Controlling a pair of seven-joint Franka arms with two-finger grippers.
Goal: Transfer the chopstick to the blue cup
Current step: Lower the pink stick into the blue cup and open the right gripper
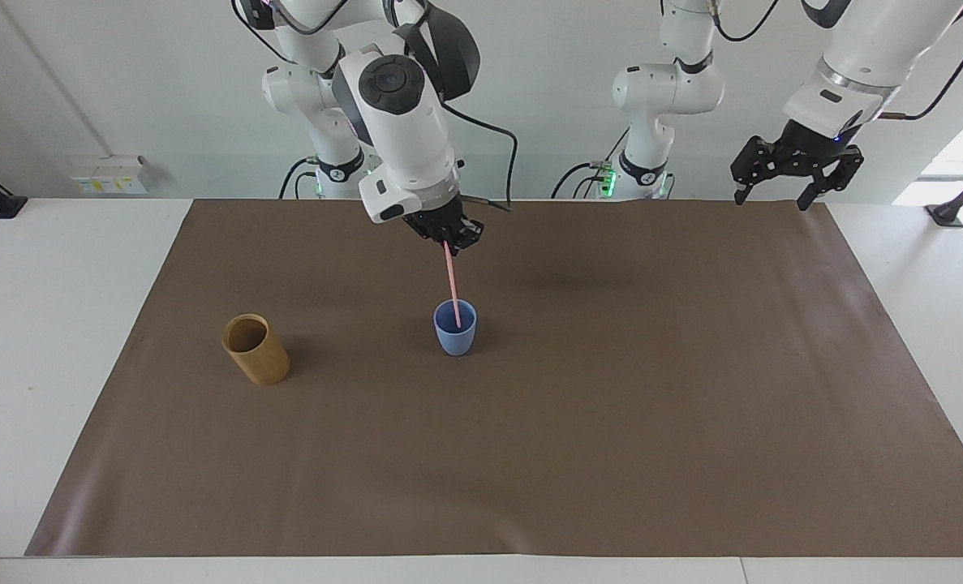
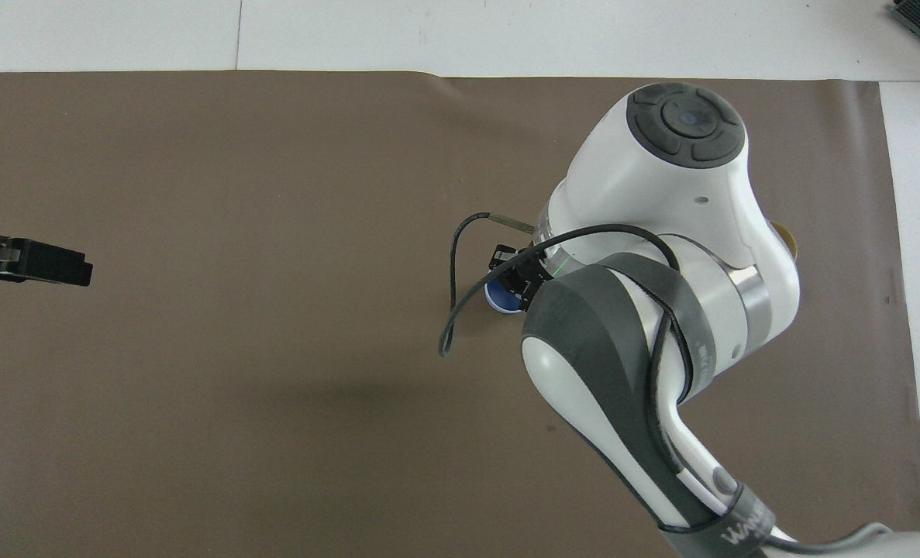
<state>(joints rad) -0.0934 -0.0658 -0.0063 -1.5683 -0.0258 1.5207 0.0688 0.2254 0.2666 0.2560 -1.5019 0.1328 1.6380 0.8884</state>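
**Chopstick tip inside the blue cup, right gripper holding it from above**

Take the blue cup [image 1: 455, 327] as your landmark: it stands upright on the brown mat [image 1: 611, 422], roughly midway along the mat's length. Your right gripper [image 1: 449, 238] hangs in the air directly over that cup, its fingertips pinched tight on the upper end of the chopstick [image 1: 453, 284]. The pink stick runs down from the fingers almost upright, leaning only slightly, and its lower end sits inside the cup's mouth, below the rim. You cannot tell from either view whether the tip touches the cup's floor.

From the overhead view you see little of this: the right arm's white body covers most of the cup, leaving only a blue sliver of the cup [image 2: 502, 297] showing beside the black gripper [image 2: 515, 267]. The chopstick itself is hidden there.

The tan cup [image 1: 255, 349] stands upright on the mat, well apart from the blue cup toward the right arm's end of the table and a little farther from the robots.

Your left gripper [image 1: 775, 193] waits high in the air, well apart from the blue cup, over the mat's edge at the left arm's end; its fingers are spread wide and hold nothing. In the overhead view only its dark tip [image 2: 29, 261] shows.
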